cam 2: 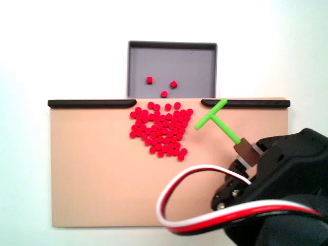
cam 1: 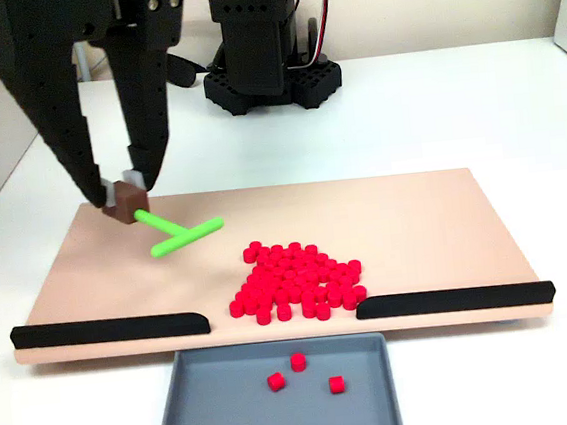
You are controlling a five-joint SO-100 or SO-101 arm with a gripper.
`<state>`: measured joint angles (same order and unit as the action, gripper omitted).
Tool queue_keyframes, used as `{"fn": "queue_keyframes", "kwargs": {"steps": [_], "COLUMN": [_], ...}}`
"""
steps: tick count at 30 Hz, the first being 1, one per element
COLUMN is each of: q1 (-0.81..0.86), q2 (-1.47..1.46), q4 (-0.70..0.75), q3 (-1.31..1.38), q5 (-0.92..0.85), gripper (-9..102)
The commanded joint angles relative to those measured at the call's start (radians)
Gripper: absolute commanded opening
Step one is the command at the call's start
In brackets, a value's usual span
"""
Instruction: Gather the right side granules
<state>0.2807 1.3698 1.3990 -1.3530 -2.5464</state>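
The black arm is reaching down over the board's (cam 1: 445, 217) far left corner in a fixed view, its gripper (cam 1: 124, 193) pinching the brown block (cam 1: 127, 201) at the end of the smooth green T-shaped stick (cam 1: 180, 232). The granules (cam 1: 295, 280), small glossy red cylinders, are lying heaped by the near edge's gap between two black rails (cam 1: 109, 330). Three are sitting in the grey tray (cam 1: 178, 424).

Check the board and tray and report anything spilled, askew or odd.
Nothing looks spilled or damaged. The tiny red plastic granules sit in one heap on the tan board by the gap; three lie in the grey tray. The gripper holds the green T-shaped stick tilted above the board.
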Motion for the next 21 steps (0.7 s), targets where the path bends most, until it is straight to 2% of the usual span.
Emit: {"fn": "queue_keyframes", "kwargs": {"steps": [1,15,21], "q1": [-0.048,-0.218,-0.262], "q2": [0.087,0.221,0.275], "q4": [0.006,0.032,0.034], "q3": [-0.028,-0.167,-0.250], "q5": [0.221,0.888,1.019], "gripper": [0,0,0]}}
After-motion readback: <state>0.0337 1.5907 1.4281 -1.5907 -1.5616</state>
